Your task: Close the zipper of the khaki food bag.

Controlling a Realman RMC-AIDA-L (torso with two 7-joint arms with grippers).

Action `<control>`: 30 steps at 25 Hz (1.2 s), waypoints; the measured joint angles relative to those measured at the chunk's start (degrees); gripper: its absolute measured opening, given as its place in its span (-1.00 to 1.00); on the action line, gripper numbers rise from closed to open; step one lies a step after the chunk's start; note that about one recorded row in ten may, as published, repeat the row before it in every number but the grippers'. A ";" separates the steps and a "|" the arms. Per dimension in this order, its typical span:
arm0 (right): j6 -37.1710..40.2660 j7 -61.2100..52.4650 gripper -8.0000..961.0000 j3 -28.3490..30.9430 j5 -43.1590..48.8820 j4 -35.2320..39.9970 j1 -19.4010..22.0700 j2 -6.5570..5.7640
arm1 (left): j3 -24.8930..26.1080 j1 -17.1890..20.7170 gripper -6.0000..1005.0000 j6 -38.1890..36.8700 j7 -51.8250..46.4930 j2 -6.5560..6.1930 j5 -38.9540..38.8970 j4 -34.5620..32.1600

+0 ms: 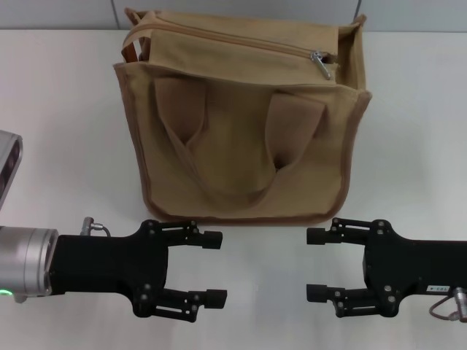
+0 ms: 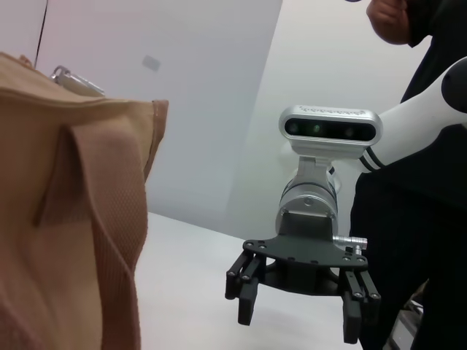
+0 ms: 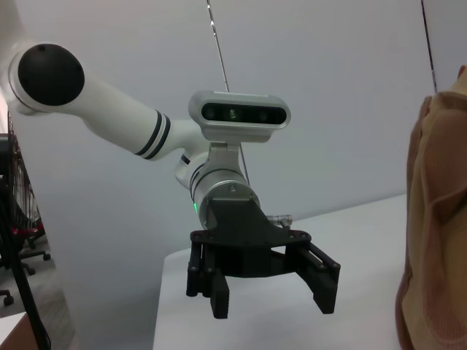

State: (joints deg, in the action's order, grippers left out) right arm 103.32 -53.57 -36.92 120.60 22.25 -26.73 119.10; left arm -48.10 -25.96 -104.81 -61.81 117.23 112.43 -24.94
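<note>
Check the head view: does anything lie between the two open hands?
Nothing. In the head view only bare white table separates the left hand from the right hand; the boxy khaki canvas food bag stands beyond the gap.

Khaki food bag with brown piping, silver zipper pull, on white table.

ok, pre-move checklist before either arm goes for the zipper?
1. Left gripper open, nothing held: ok.
2. Right gripper open, nothing held: ok.
3. Both grippers off the khaki food bag, on the near side of it: ok.
4. Pull tab in sight, at the bag's right end: ok.
5. Zipper track unobstructed, handles hanging down the front face: ok.
6. How much of the zipper is open: cannot tell.
</note>
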 joint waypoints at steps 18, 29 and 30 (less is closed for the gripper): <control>0.01 0.29 0.61 0.00 0.08 -0.72 -0.34 -0.08 | -0.24 -0.13 0.65 0.16 -0.21 -0.33 0.34 0.34; -0.02 -0.05 0.61 0.00 0.53 -0.72 -0.50 -0.10 | 0.10 -0.13 0.65 0.17 -0.37 -0.40 0.34 0.33; -0.02 -0.05 0.61 0.00 0.54 -0.72 -0.51 -0.10 | 0.10 -0.13 0.65 0.17 -0.37 -0.40 0.34 0.33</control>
State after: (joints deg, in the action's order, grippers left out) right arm 103.29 -53.62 -36.92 121.14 21.54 -27.24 119.00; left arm -48.00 -26.09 -104.64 -62.18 116.83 112.77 -24.61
